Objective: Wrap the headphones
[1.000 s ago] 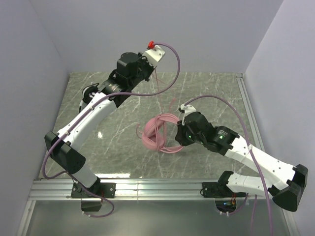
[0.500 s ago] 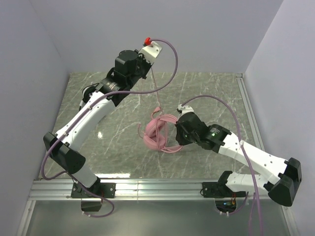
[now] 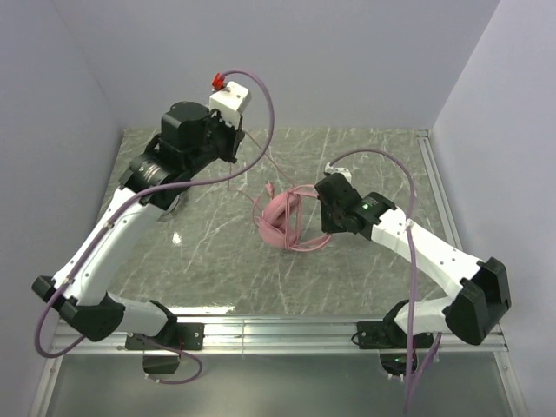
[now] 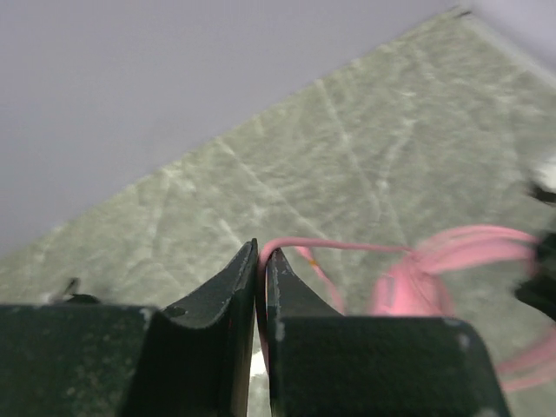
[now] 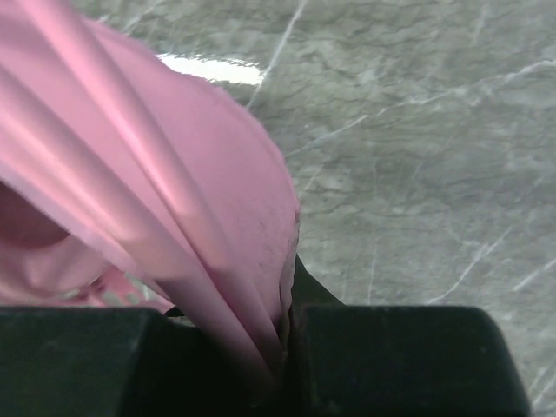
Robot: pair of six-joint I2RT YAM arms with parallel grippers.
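Left wrist, pink cable (image 4: 347,248) pinched in left tool (image 4: 261,263), headset (image 4: 417,291) beyond

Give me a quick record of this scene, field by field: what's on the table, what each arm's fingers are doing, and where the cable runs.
Item: pink headphones, resting on the marble table
Left fingers: shut on the pink cable, raised above the table's far left
Right fingers: shut on the headphones' band, low over the table
Cable run: from the left fingers down to the headphones, with loops lying beside them
Other headset: a black one at the table's left, mostly hidden behind the left arm
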